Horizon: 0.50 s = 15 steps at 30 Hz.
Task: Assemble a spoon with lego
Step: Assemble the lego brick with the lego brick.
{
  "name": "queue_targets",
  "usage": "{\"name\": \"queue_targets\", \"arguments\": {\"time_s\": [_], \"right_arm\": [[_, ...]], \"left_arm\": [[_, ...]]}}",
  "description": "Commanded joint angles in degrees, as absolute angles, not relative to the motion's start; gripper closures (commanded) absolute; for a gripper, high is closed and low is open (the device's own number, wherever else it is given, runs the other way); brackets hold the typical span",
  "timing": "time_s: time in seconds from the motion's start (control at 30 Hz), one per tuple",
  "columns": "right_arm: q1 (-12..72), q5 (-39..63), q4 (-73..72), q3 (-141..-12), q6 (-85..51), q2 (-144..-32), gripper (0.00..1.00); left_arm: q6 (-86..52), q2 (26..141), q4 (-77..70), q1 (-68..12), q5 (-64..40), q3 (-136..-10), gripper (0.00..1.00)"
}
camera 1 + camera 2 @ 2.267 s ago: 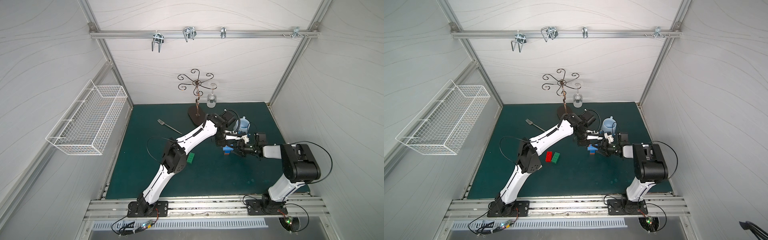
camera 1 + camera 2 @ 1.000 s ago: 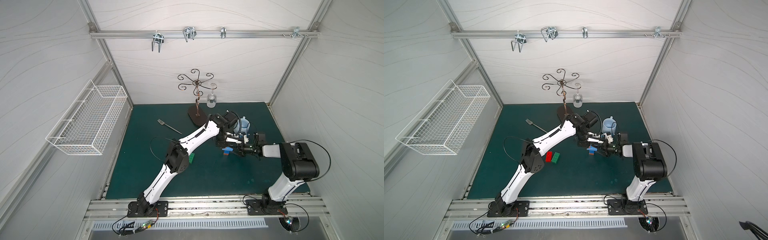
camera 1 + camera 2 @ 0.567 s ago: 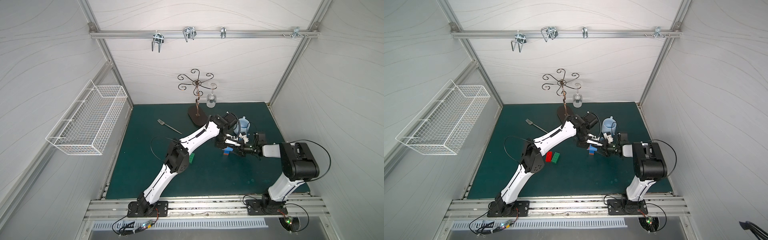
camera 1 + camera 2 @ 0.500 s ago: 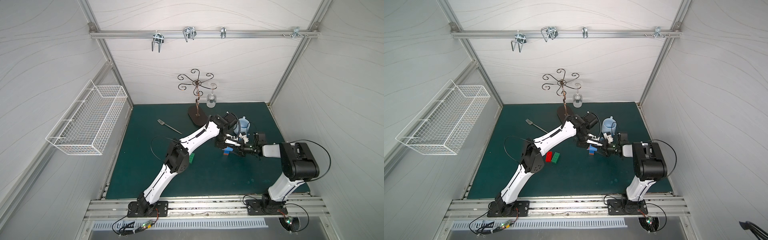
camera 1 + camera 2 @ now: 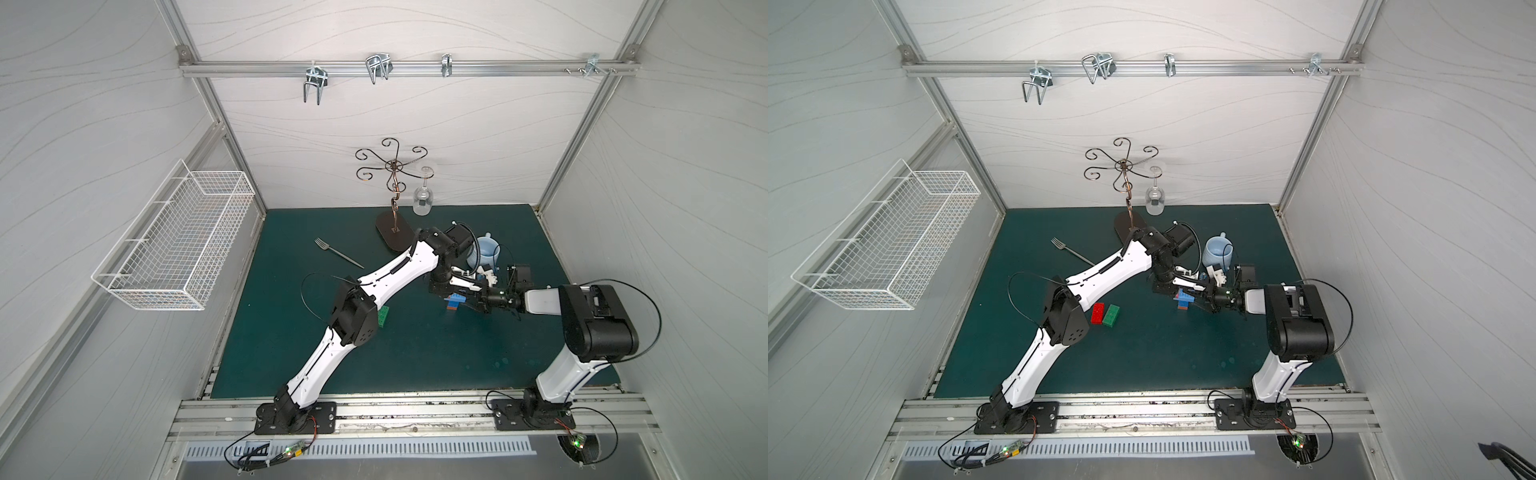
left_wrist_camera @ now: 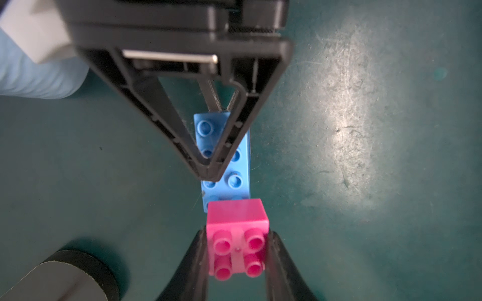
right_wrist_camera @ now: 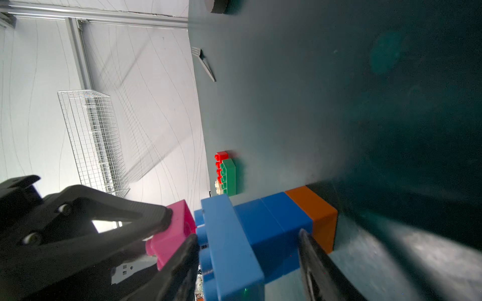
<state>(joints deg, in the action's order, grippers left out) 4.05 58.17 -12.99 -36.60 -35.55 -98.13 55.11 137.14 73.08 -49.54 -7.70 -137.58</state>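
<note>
- The left gripper [image 6: 236, 234] is clamped on a small pink square plastic brick [image 6: 238, 221], with one black finger pressed to each side. It sits at lower centre of the left wrist view, studs facing that camera.
- The part-built spoon [image 5: 456, 301] is a short stack of plastic bricks that stands on the dark green mat [image 5: 1163, 353], right of centre in both top views [image 5: 1184, 300].
- From the mat upward the stack has an orange square brick [image 7: 318, 211], two blue square bricks [image 7: 273, 221] and a long light blue brick [image 7: 227, 234] laid across the top.
- The pink brick [image 7: 177, 226] is held right at the studded top of the light blue brick [image 6: 234, 182], over one end. I cannot tell whether it is pressed on.
- The right gripper [image 7: 246, 245] has its jaws partly apart around the stack. One finger [image 6: 182, 140] lies across the light blue studs and the other sits low beside the blue-orange seam. I cannot tell whether they squeeze it.
- A long red brick [image 5: 1098, 312] and a long green brick [image 5: 1111, 316] lie side by side left of centre, beside the left arm's elbow.
- A thin metal fork [image 5: 338, 253] lies above centre, and a pale blue mug [image 5: 1214, 253] stands just above the grippers.
</note>
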Motion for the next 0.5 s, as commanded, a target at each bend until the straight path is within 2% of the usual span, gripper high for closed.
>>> {"name": "queue_targets", "arguments": {"time_s": [0.0, 0.47], "right_arm": [[4.37, 55.90, -10.02, -36.91, -34.56, -99.67, 0.39], [4.92, 55.92, -8.88, -37.62, -33.75, -100.19, 0.39]], "left_arm": [[56.22, 139.31, 75.95, -48.99, -9.45, -140.36, 1.00], [56.56, 139.80, 74.62, -48.36, -9.12, -141.06, 1.00]]}}
